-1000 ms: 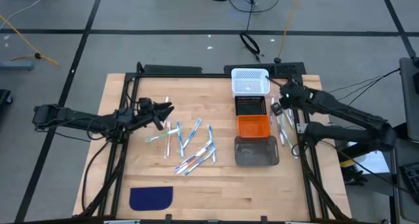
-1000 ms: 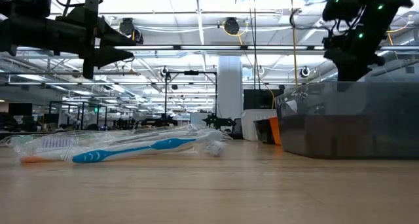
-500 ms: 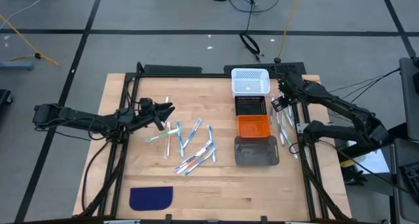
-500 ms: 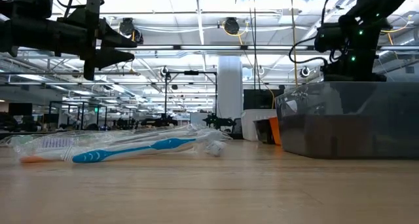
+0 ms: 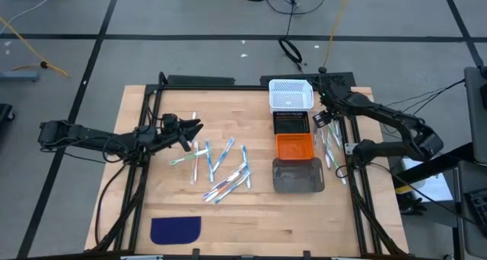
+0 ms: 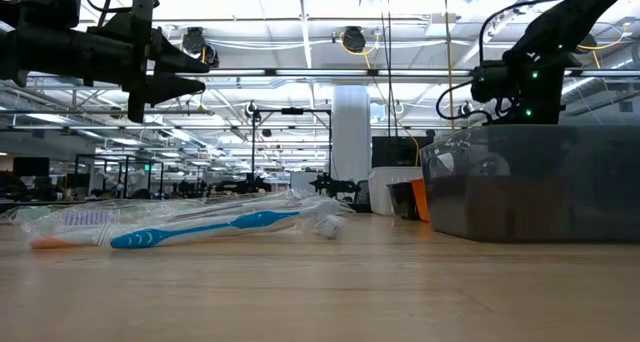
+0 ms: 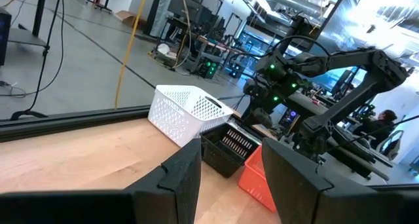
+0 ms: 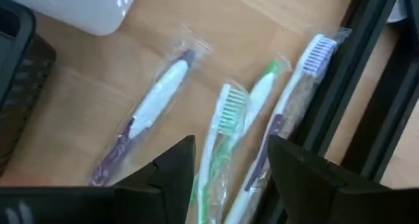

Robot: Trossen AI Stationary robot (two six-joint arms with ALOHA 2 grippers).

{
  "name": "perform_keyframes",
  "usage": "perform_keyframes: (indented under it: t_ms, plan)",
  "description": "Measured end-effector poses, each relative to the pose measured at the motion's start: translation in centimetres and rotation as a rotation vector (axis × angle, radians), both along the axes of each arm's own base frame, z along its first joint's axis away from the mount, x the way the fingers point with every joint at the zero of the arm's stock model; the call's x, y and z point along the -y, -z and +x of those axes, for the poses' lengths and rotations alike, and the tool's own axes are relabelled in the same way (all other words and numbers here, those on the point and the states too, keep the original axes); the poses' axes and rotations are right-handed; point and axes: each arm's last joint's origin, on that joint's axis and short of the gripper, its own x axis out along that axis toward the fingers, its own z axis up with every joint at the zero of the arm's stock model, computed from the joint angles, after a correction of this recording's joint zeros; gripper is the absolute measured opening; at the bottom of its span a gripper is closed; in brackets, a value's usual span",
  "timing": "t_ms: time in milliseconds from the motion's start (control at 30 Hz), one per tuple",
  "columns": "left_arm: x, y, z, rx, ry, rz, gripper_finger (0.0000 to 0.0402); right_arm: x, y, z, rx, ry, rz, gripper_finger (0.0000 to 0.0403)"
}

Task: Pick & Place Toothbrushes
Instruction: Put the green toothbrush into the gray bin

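High view: right tool [image 5: 323, 117] swung toward white basket [image 5: 291, 93]; fingers parted.

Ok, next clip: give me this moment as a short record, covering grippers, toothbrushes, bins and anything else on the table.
left gripper: open, empty, above the table's left part
right gripper: open, empty, over wrapped toothbrushes right of the bins
loose toothbrushes: scattered mid-table
bins: white bin, black bin, orange bin, grey bin in one row
cloth: dark blue, near the front edge
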Motion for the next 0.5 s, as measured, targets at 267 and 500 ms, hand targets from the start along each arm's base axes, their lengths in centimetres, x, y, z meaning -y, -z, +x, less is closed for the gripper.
perform_keyframes:
  t_ms: [267, 500]
  plan:
    - [0.0, 0.0, 0.0, 0.000, 0.000, -0.003, 0.0161, 0.5, 0.6, 0.4, 0.009, 0.023, 0.000, 0.0176]
    - [0.0, 0.0, 0.0, 0.000, 0.000, -0.003, 0.0161, 1.0, 1.5, 0.7, -0.013, 0.024, 0.029, 0.0175]
